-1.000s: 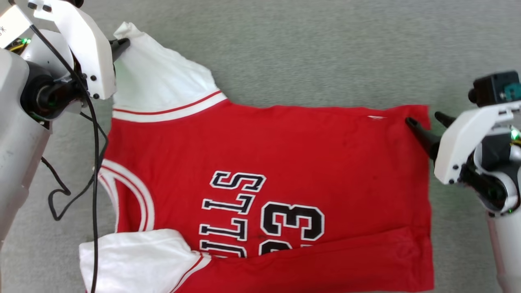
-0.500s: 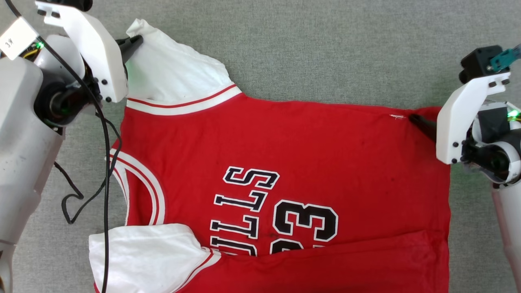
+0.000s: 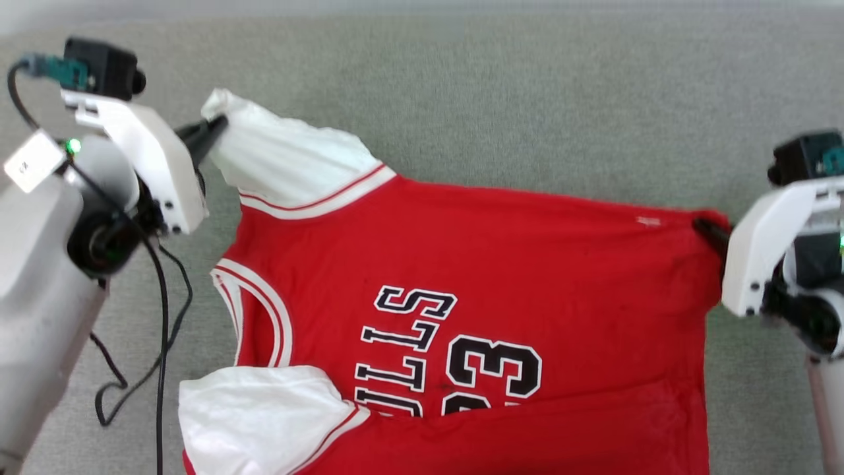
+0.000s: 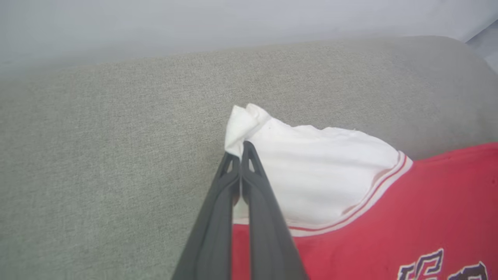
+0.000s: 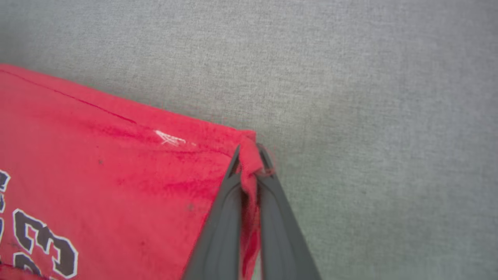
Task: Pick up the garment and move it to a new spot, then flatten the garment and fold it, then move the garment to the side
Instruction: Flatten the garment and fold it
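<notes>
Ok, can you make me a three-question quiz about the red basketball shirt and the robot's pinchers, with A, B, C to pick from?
1. Where does the left gripper pinch the jersey?
A. at the tip of a white sleeve
B. at the neck hole
C. on the letters

2. What colour is the number 23?
A. blue
B. black with white edges
C. yellow

3. How is the right gripper?
A. wide open above the jersey
B. lying beside the jersey, not touching it
C. shut on the red bottom corner

Answers:
1 A, since the left wrist view shows the dark fingers closed on bunched white cloth at the sleeve's end.
2 B, since the head view shows black digits outlined in white on red.
3 C, since the right wrist view shows red cloth squeezed between the two fingers.
</notes>
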